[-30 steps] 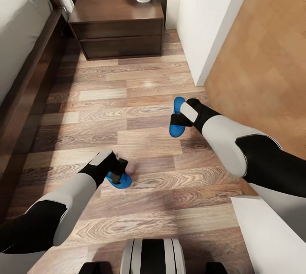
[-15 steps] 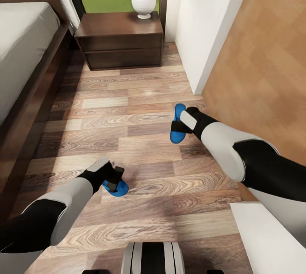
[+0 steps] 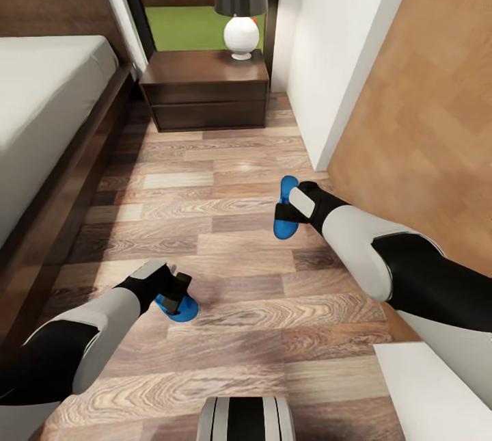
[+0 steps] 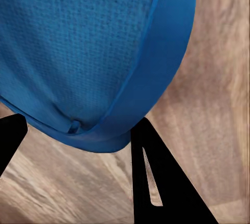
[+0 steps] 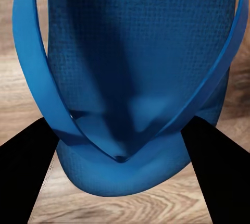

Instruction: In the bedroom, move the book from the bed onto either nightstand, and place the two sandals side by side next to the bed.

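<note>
Each arm carries one sandal over the plank floor (image 3: 225, 174), in the aisle between the bed (image 3: 48, 106) and the white wall (image 3: 328, 51). The left gripper (image 3: 179, 296) is clenched on the left sandal (image 3: 179, 307); in the left wrist view the blue sole (image 4: 88, 52) sits between the two dark fingers (image 4: 156, 182), strap edge toward the camera. The right gripper (image 3: 283, 206) grasps the right sandal (image 3: 284, 207), whose long axis runs roughly toward the nightstand (image 3: 208, 89), about parallel to the bed's side rail. In the right wrist view its toe strap (image 5: 125, 151) forms a V between the fingers (image 5: 26, 172).

The two sandals are well apart, the left one nearer the bed and nearer the robot, the right one farther out toward the wall. Neither sole touches the floor. The pairing likely turns on this gap: the right arm would have to bring its sandal toward the bed, beside the left one, with both long axes matched. The book is not on the visible part of the mattress.
</note>
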Tool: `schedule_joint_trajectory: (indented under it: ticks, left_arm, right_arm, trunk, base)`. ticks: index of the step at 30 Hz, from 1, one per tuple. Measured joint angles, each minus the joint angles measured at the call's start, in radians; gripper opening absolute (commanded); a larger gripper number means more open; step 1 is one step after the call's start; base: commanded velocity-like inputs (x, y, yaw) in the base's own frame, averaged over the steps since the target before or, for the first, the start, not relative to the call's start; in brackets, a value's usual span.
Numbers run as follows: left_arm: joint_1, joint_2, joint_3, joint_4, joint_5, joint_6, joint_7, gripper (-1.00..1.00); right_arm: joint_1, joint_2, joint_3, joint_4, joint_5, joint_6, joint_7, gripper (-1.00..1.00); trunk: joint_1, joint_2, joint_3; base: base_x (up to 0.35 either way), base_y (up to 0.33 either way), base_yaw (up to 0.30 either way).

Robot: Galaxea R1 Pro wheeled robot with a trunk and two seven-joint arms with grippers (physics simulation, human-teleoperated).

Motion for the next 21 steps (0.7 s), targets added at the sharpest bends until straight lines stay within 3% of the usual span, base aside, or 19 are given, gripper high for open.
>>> schedule_joint_trajectory:
  ticks: [9, 21]
  left_arm:
    - [0.000, 0.018, 0.002, 0.002, 0.003, -0.001, -0.001, -1.00]
    - [0.000, 0.020, 0.002, 0.002, 0.004, -0.001, -0.002, -1.00]
  right_arm:
    - [0.018, 0.000, 0.001, -0.001, 0.000, 0.000, 0.000, -1.00]
    - [0.023, 0.000, 0.001, -0.001, 0.001, 0.000, 0.000, -1.00]
  trunk:
    - [-0.004, 0.002, 0.048]
    - [-0.009, 0.005, 0.113]
  base:
    - [0.000, 0.000, 0.112]
    - [0.000, 0.000, 0.119]
